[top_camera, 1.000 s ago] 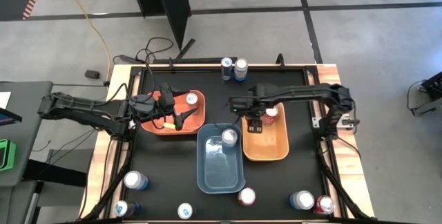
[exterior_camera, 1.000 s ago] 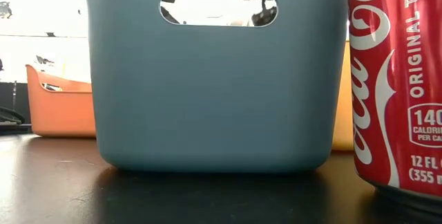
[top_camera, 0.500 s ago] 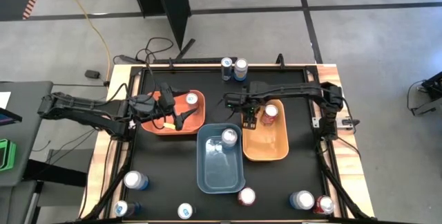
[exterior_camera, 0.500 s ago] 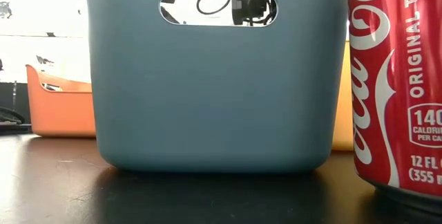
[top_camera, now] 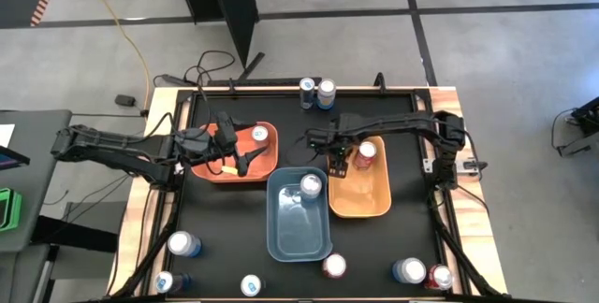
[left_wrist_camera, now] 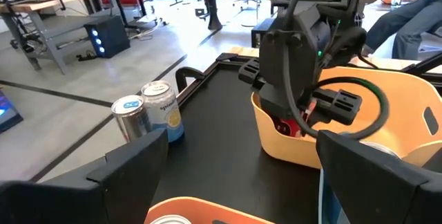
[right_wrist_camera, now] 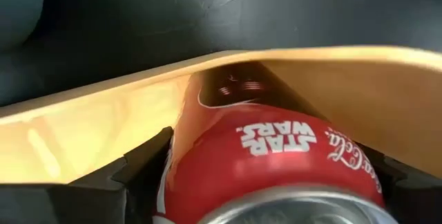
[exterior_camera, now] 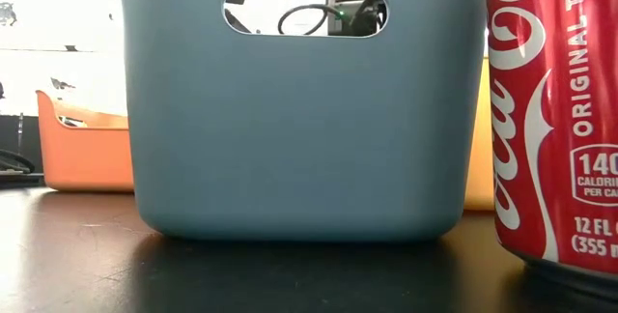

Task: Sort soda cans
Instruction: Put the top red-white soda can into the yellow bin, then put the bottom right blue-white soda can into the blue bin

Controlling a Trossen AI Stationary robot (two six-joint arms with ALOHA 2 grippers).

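Moved since a second ago: right pincer (top_camera: 339,161) has drawn back slightly toward the far edge of the worktop (top_camera: 234,238); everything else sits unchanged.
Right pincer: fingers apart, straddling a red Coca-Cola can (right_wrist_camera: 276,162) that stands inside the yellow bin (top_camera: 363,200), at the bin's far end.
Left pincer: (top_camera: 234,161) fingers apart, waiting over the orange bin (top_camera: 211,170), which holds one silver-topped can (top_camera: 259,134).
Doing it well: probably a release; lift straight up so the fingers clear the can and the bin wall without tipping it.
Blue bin: (top_camera: 290,233) mid-worktop, one can (top_camera: 310,185) inside.
Unsorted cans: two at the far edge (top_camera: 316,93); several along the near edge, including a red one (exterior_camera: 555,120).
In the way: yellow bin's wall beside the fingers.
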